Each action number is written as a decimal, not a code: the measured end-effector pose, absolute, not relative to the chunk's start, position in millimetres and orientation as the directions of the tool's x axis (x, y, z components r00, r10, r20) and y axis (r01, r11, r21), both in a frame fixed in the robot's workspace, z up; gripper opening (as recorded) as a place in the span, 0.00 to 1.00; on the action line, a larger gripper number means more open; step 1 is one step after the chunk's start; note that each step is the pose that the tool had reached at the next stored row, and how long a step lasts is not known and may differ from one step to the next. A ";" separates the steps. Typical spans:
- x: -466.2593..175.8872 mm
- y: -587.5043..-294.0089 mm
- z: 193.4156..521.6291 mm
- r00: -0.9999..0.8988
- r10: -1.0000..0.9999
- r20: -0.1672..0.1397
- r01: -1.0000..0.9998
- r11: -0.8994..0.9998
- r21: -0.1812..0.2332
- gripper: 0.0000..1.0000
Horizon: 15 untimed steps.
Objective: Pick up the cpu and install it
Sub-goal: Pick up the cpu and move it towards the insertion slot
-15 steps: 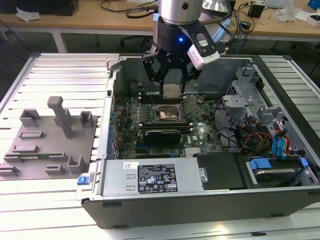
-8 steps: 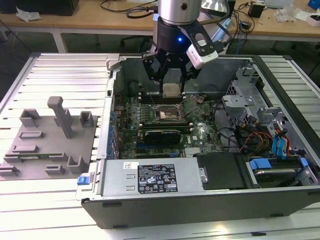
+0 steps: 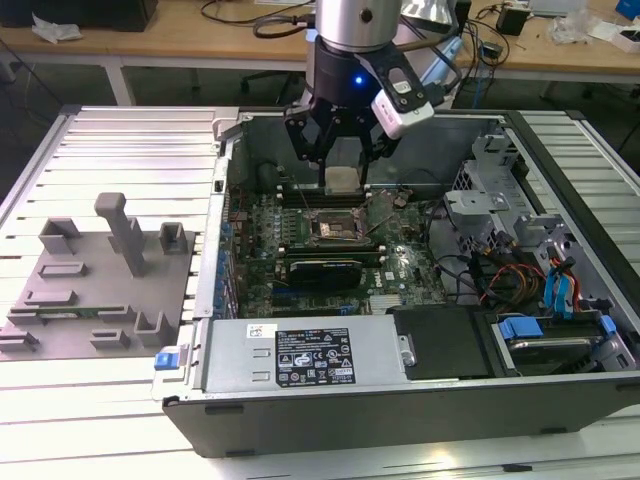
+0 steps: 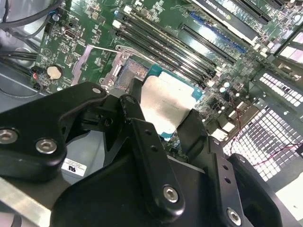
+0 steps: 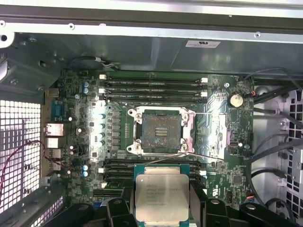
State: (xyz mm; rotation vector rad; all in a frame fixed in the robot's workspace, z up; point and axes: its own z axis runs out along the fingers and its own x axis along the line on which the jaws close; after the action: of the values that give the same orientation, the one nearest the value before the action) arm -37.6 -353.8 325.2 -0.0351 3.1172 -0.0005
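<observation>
The open computer case point(image 3: 350, 425) holds the motherboard point(image 5: 113, 127). The gripper point(image 3: 342, 172) hangs above the board, its fingers pinching the cpu point(image 5: 162, 196) by two opposite edges, metal top upward. The chip is clear of the board, just beside the uncovered cpu socket point(image 5: 162, 132) and not yet over it. The step in hand is the transfer to the socket. Seating likely calls for centring the chip with its edges square to the socket.

The arm point(image 3: 355, 30) hangs straight down, wrist vertical. Its gripper point(image 3: 342, 183) points downward, black jaws closed on two opposite edges of the cpu point(image 3: 342, 179), holding it level.
</observation>
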 end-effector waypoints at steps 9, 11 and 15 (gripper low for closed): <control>-37.7 -347.7 312.1 -0.999 -0.022 -0.024 -0.022 1.000 -0.001 0.55; -37.6 -346.2 309.6 -0.999 -0.022 -0.024 -0.022 1.000 0.000 0.55; -37.6 -344.1 306.5 -0.999 -0.022 -0.024 -0.022 1.000 -0.001 0.55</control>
State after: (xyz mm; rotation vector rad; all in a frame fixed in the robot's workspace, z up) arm -37.6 -344.1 306.5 -0.0350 3.1172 -0.0006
